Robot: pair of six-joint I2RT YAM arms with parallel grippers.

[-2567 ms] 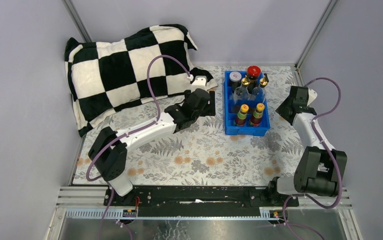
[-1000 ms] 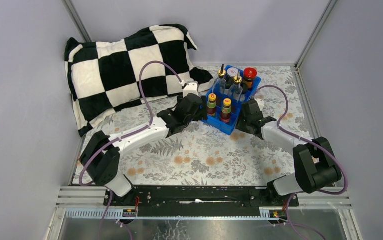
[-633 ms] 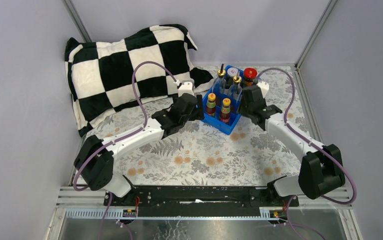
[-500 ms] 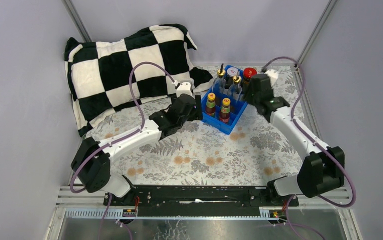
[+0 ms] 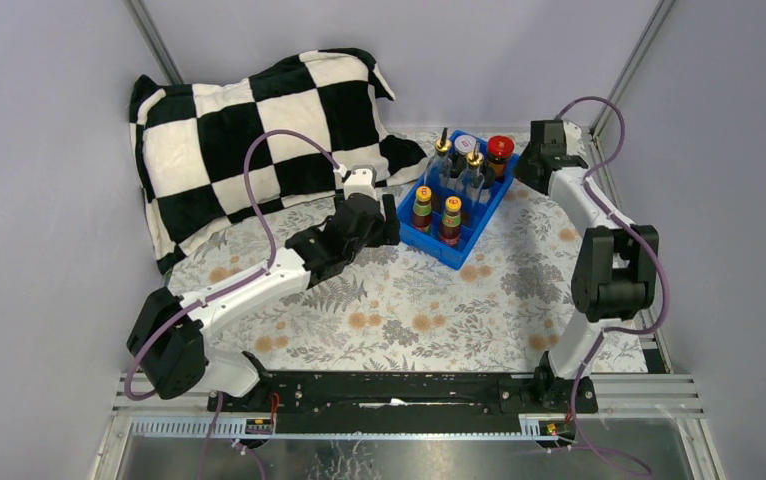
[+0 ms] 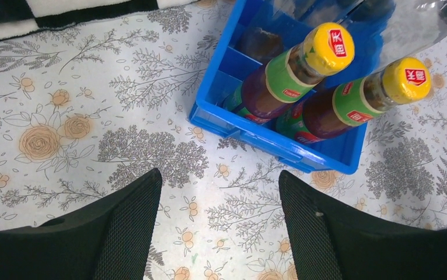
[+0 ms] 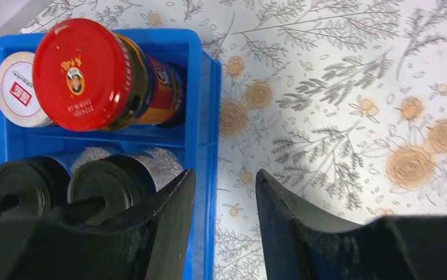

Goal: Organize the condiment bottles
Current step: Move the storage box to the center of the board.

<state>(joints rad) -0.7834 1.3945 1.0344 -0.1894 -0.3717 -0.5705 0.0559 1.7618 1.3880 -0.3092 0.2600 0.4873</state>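
The condiment bottles stand in a blue divided tray point(image 5: 484, 222) that sits askew on the floral cloth. Two orange-capped sauce bottles point(image 5: 423, 206) fill its near end, and two gold-spouted bottles point(image 5: 474, 170) stand behind them. At the far end are a white-lidded jar point(image 5: 466, 144) and a red-lidded jar point(image 5: 500, 149). My left gripper point(image 5: 391, 228) hovers open just off the tray's near-left corner point(image 6: 209, 119), with the orange-capped bottles point(image 6: 303, 64) ahead of it. My right gripper point(image 7: 226, 224) is open, its fingers above and just outside the tray's right wall point(image 7: 208, 146), next to the red-lidded jar point(image 7: 84, 73) and two black-capped shakers point(image 7: 107, 181).
A black-and-white checkered pillow point(image 5: 259, 120) lies at the back left, close behind the left arm. Grey walls close in the back and both sides. The floral cloth point(image 5: 409, 310) covers the table in front of the tray.
The tray has shifted left and turned askew since the earliest frame. Over the last second the right arm swung from the tray's near right side to its far right; the left gripper drew back slightly.
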